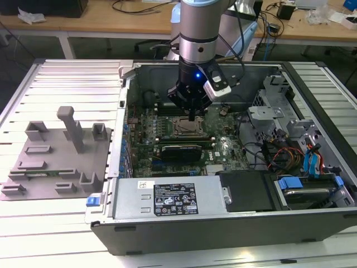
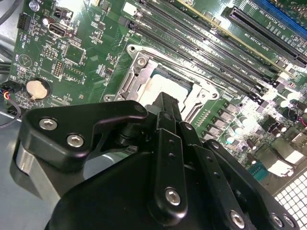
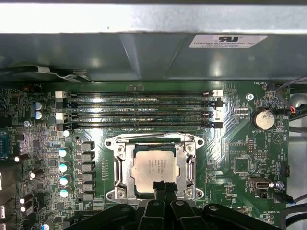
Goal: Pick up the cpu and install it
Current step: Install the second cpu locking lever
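Observation:
The cpu (image 3: 153, 166), a small pale silver square, lies flat inside the metal-framed socket (image 3: 117, 165) on the green motherboard, and in the second wrist view the cpu (image 2: 163, 82) shows just beyond the fingers. My gripper (image 3: 163, 185) hangs straight over the socket, its two black fingers pressed together into one narrow tip at the chip's near edge. Whether the tip touches the chip I cannot tell. In the exterior view the gripper (image 1: 192, 116) stands inside the open computer case, right above the socket (image 1: 187, 128). Nothing sits between the fingers (image 2: 165, 110).
A grey fixture plate (image 1: 56, 156) with upright posts lies at the exterior view's left, outside the case. Memory slots (image 3: 144, 110) run beside the socket. A long black card (image 1: 181, 151), the power supply (image 1: 167, 198) and drive cages with cables (image 1: 295, 151) crowd the case.

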Robot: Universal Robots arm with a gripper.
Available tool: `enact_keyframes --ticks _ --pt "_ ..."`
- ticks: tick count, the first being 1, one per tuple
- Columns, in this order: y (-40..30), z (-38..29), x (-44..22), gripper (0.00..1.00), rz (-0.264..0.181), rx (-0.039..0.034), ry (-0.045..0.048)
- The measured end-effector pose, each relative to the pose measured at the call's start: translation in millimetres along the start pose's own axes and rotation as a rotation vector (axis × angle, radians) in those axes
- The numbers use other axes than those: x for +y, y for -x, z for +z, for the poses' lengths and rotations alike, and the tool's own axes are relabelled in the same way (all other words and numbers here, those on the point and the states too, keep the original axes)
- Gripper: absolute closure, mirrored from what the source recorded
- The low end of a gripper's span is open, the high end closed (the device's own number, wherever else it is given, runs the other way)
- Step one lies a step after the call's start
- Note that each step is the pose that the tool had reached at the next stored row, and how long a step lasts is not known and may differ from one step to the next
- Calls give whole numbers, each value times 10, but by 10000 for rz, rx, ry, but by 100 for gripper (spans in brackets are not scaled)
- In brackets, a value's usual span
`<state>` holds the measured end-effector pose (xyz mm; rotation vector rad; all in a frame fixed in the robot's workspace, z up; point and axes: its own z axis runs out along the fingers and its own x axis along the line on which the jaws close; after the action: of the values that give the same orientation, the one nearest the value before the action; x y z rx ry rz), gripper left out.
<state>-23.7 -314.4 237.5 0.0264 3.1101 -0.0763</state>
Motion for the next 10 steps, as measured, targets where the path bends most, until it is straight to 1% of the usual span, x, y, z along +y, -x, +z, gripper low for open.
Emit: enact_keyframes --ticks 2,4,10 --pt "0 -22 -2 89 0 1 -2" --pt "2 -76 -4 89 0 -1 0" --pt "2 -87 -9 89 1 1 -3"
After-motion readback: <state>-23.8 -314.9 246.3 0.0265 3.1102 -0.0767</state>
